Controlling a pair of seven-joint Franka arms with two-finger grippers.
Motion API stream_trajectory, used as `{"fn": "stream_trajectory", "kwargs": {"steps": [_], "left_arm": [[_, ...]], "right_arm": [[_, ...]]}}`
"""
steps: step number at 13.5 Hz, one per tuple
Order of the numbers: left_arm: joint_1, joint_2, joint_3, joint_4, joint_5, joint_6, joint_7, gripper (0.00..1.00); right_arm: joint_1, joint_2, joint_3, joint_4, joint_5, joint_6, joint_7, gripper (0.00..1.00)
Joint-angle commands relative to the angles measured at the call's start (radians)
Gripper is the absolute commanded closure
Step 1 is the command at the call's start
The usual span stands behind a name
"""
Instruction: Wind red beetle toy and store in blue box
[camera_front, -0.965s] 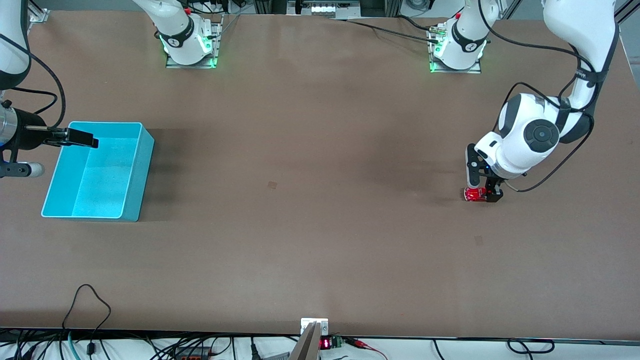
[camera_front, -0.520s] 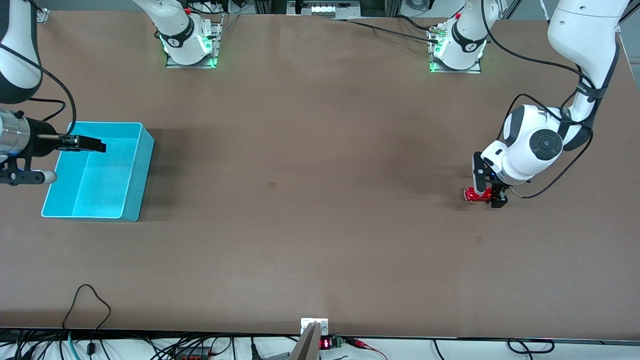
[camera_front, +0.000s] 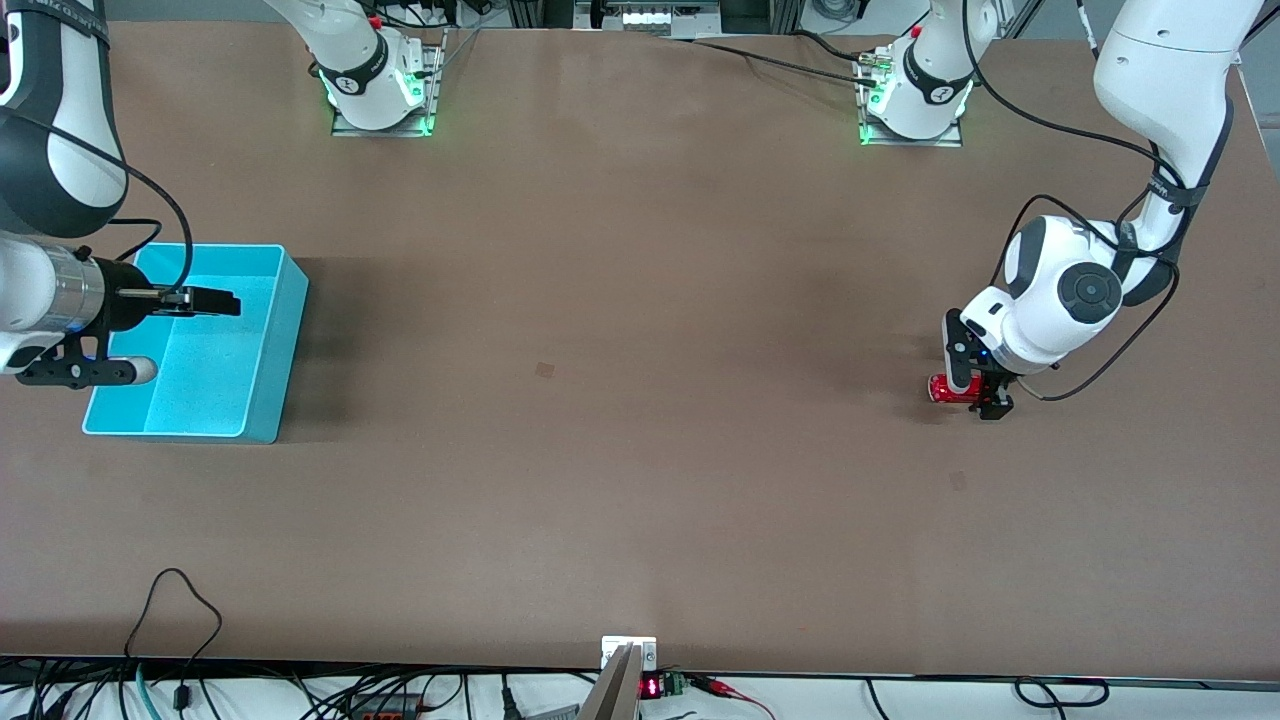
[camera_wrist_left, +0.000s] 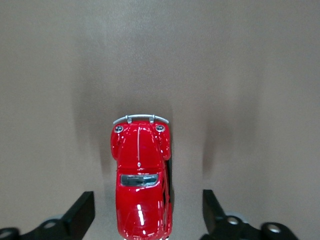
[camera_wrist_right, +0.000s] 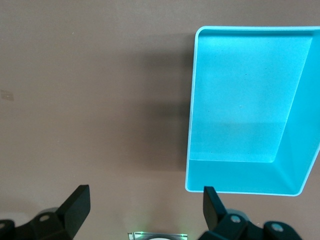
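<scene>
While you watched from the front view, the left gripper (camera_front: 973, 392) was down at the table (camera_front: 640, 450) near the left arm's end, its fingers set on either side of the red beetle toy (camera_front: 948, 389), which sat on the table. At the right arm's end you had the blue box (camera_front: 262, 340) standing open, well apart from the toy, and the right gripper (camera_front: 212, 300) hung over the box.

From the left wrist view you could see the red beetle toy (camera_wrist_left: 142, 177) resting on the table between the spread fingers (camera_wrist_left: 80, 215), with a clear gap on each side and no contact.

From the right wrist view you could see the blue box (camera_wrist_right: 300, 155) below, and the right gripper's fingers (camera_wrist_right: 75, 205) stood wide apart, holding nothing.
</scene>
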Motion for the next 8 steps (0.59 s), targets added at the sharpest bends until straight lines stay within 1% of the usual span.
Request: {"fn": "stream_trajectory", "kwargs": {"steps": [1,3,4,6,7,8], "left_arm": [[0.011,0.004,-0.004,0.003,0.021,0.01,0.014,0.18],[0.011,0.002,-0.004,0.003,0.021,0.01,0.014,0.34],[0.011,0.002,-0.004,0.006,0.021,0.01,0.014,0.38],[0.012,0.002,-0.004,0.008,0.021,0.01,0.014,0.52],[0.011,0.002,-0.004,0.008,0.021,0.01,0.014,0.56],[0.011,0.002,-0.004,0.008,0.021,0.01,0.014,0.59]], "right_arm": [[-0.009,0.005,-0.007,0.024,0.014,-0.001,0.001,0.0],[-0.024,-0.002,-0.005,0.024,0.02,-0.007,0.001,0.0],[-0.022,-0.002,-0.005,0.024,0.02,-0.014,0.001,0.0],[-0.025,0.001,-0.005,0.024,0.025,-0.001,0.002,0.0],[-0.025,-0.001,-0.007,0.024,0.031,-0.001,0.002,0.0],[-0.024,-0.004,-0.005,0.025,0.035,-0.011,0.011,0.0]]}}
